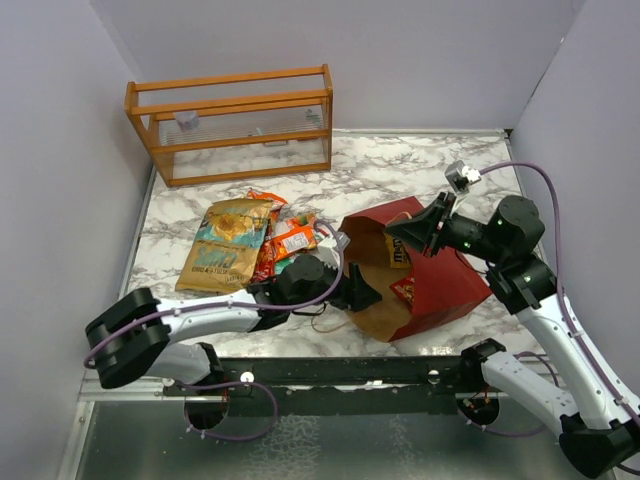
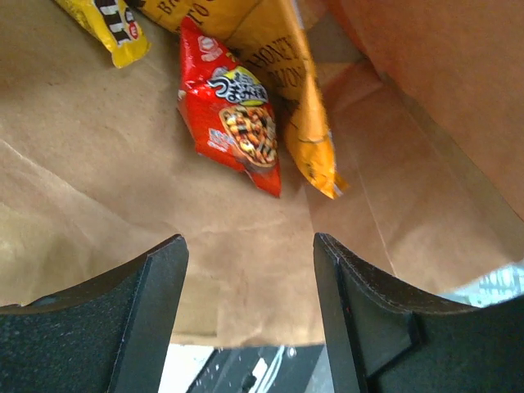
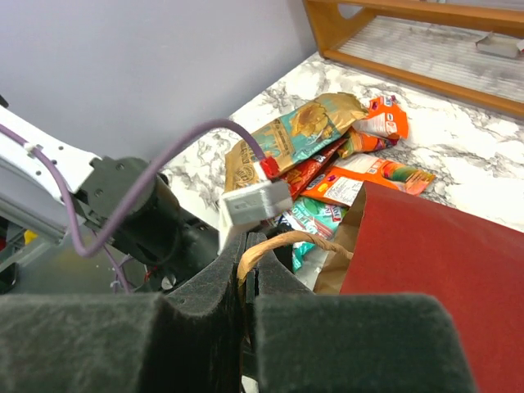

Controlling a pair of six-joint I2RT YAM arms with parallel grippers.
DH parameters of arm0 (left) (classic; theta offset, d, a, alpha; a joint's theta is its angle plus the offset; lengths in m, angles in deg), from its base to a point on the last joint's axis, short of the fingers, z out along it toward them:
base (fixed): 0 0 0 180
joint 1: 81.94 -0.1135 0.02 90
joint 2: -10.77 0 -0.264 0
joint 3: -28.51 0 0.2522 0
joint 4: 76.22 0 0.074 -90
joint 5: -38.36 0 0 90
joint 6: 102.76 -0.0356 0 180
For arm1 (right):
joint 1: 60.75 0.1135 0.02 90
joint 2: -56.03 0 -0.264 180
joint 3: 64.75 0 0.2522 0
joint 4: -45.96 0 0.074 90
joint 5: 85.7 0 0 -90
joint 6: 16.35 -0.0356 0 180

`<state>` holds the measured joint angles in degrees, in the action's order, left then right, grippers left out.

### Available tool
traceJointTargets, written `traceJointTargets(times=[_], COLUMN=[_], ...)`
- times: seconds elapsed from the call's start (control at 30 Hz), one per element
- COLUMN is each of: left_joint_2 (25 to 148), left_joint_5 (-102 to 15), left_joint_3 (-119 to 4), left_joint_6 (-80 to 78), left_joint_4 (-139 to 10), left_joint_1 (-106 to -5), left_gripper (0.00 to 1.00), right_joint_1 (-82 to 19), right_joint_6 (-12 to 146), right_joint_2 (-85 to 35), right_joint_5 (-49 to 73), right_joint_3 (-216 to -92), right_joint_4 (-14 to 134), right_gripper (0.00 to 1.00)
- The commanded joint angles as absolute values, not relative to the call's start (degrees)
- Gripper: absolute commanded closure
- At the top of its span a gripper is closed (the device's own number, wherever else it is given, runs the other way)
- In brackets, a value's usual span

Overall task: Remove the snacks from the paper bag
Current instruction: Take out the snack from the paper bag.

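The dark red paper bag (image 1: 440, 280) lies on its side on the marble table, its mouth facing left, brown inside. My right gripper (image 1: 405, 232) is shut on the bag's cord handle (image 3: 282, 241) and holds the upper edge up. My left gripper (image 1: 372, 296) is open and empty at the bag's mouth, over the brown lower flap (image 2: 246, 270). Inside the bag lie a red snack packet (image 2: 233, 119), an orange-gold packet (image 2: 303, 106) and a yellow packet (image 2: 110, 29). A pile of snacks (image 1: 255, 240) lies left of the bag, with a large gold-and-teal packet (image 1: 225, 245) on it.
An orange wooden rack (image 1: 235, 125) stands at the back left of the table. White walls close in on both sides. The snack pile also shows in the right wrist view (image 3: 327, 151), just beyond the bag's red side (image 3: 434, 270).
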<state>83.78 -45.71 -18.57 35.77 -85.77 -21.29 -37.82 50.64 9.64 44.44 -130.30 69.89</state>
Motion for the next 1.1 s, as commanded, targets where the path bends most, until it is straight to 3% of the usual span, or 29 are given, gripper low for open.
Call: traceJointTargets(times=[0.0,0.47,0.57,0.83,1.07], left_joint_2=[91.6,116.4,119.2,112.7,95.7], left_joint_5=[-48.8,-45.0,-42.7,-41.1,-45.7], left_joint_3=[-19.5,-33.2,-35.7,-32.1,-28.1], left_joint_6=[38.2,41.1,41.8,41.3,33.9], left_joint_4=[-99.0,-103.9,-105.0,-104.1,-94.5], left_joint_1=[-20.9,-20.9,-20.9,-21.3,-21.7], left_gripper=[0.34,0.31,0.44,1.00,1.00], right_joint_1=[-37.6,-37.6,-37.6,-37.6,-37.6], right_joint_6=[50.8,49.1,49.2,51.4,48.8], right_joint_2=[10.6,12.8,13.2,14.4,16.2], right_joint_5=[42.2,40.4,39.6,34.1,19.2], right_joint_3=[-131.1,-130.6,-130.7,-131.7,-129.1], right_joint_4=[70.2,70.9,71.6,75.7,78.7], right_gripper=[0.98,0.98,0.98,0.98,0.98])
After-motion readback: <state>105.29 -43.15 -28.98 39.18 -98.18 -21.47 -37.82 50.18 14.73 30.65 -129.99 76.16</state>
